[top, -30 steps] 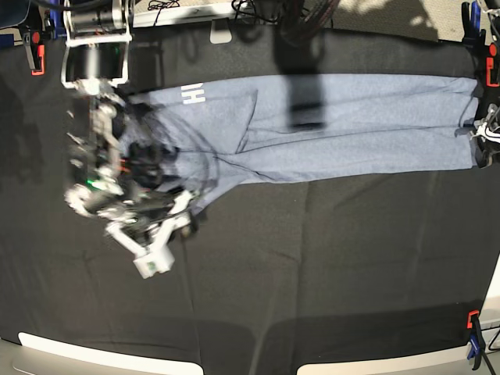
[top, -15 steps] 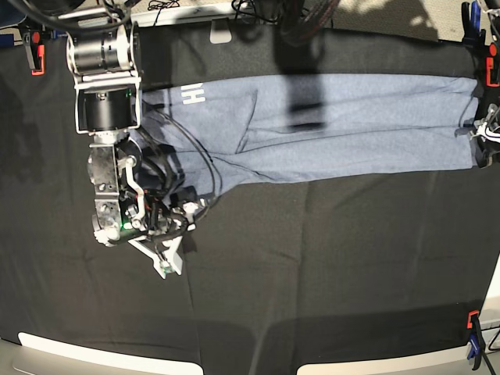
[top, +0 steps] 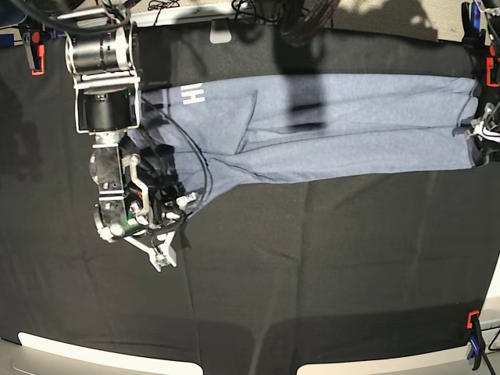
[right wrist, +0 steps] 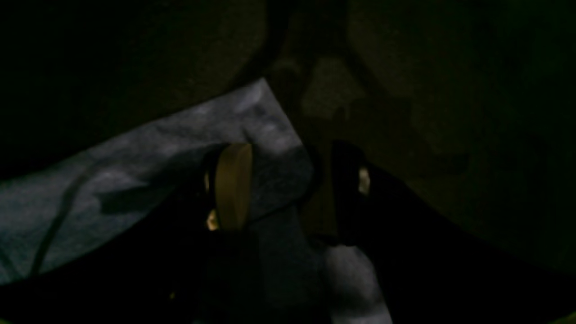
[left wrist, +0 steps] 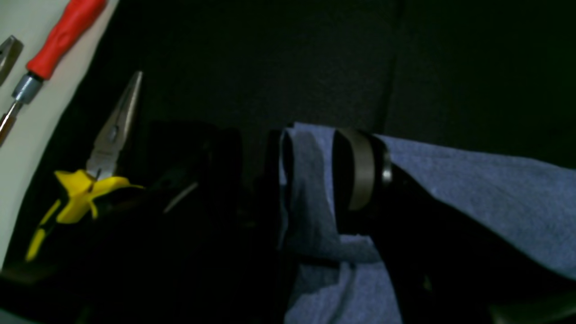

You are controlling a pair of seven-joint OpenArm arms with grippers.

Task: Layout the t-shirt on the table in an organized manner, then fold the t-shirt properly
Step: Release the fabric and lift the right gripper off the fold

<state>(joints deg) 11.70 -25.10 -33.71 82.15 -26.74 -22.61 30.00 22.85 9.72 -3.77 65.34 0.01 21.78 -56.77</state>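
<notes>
The light blue-grey t-shirt (top: 351, 117) lies stretched in a long band across the far part of the black table (top: 312, 273), with white lettering (top: 190, 95) near its left end. My right gripper (top: 164, 251) hangs just below the shirt's left end. In the right wrist view it (right wrist: 290, 189) is open, a corner of the t-shirt (right wrist: 157, 153) under and between its fingers. My left gripper (left wrist: 317, 175) sits at the shirt's right end (top: 478, 133), jaws apart, with a strip of the t-shirt (left wrist: 472, 189) running between them.
Yellow-handled pliers (left wrist: 90, 180) and a red-handled screwdriver (left wrist: 63, 36) lie at the table's edge beside the left gripper. Orange clamps (top: 37, 56) (top: 491, 70) grip the far corners and another clamp (top: 473, 336) the near right edge. Cables trail along the far edge.
My right arm, blurred in motion a second ago, has come down and is still moving, its gripper now pointing down near the shirt's left end. The shirt and left arm have not moved.
</notes>
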